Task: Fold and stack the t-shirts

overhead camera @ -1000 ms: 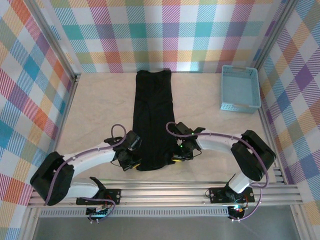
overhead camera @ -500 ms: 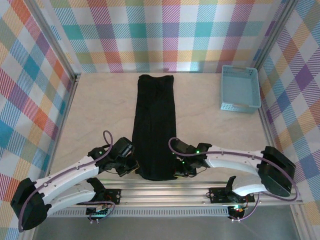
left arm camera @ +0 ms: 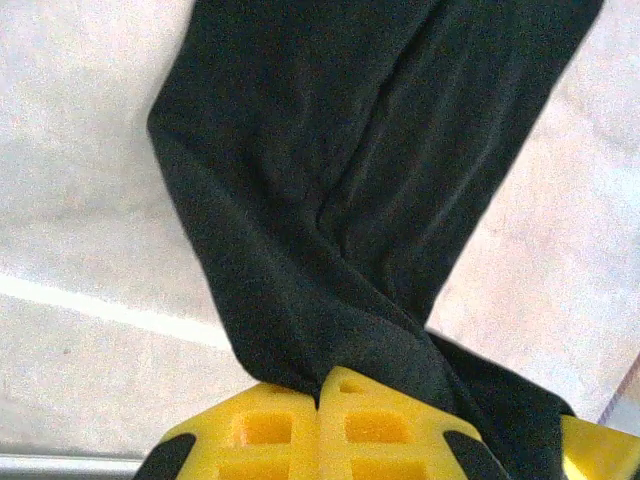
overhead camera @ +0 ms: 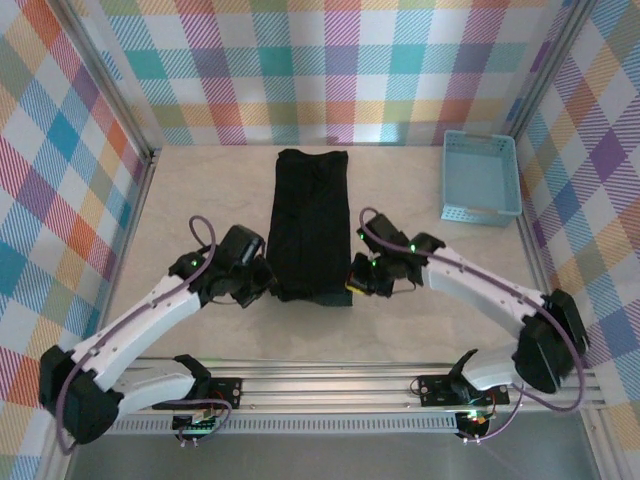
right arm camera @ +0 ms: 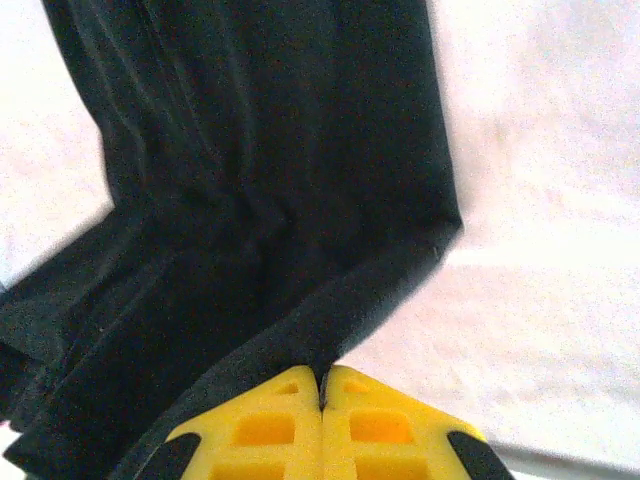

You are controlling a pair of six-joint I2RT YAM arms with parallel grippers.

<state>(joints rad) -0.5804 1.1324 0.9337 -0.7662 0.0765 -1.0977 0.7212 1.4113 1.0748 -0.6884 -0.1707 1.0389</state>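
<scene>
left gripper [left arm camera: 320, 392] and right gripper [right arm camera: 322, 380], both clamped on the t-shirt [overhead camera: 312, 220], have carried its near hem farther away, beginning the fold.

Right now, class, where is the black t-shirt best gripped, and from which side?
Grip the t-shirt at its two near corners, one from each outer side: the folded strip ends there in thin edges, where the left gripper and right gripper are shut on it.

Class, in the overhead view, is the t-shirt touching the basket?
No, bare table separates the t-shirt from the basket at the far right.
</scene>
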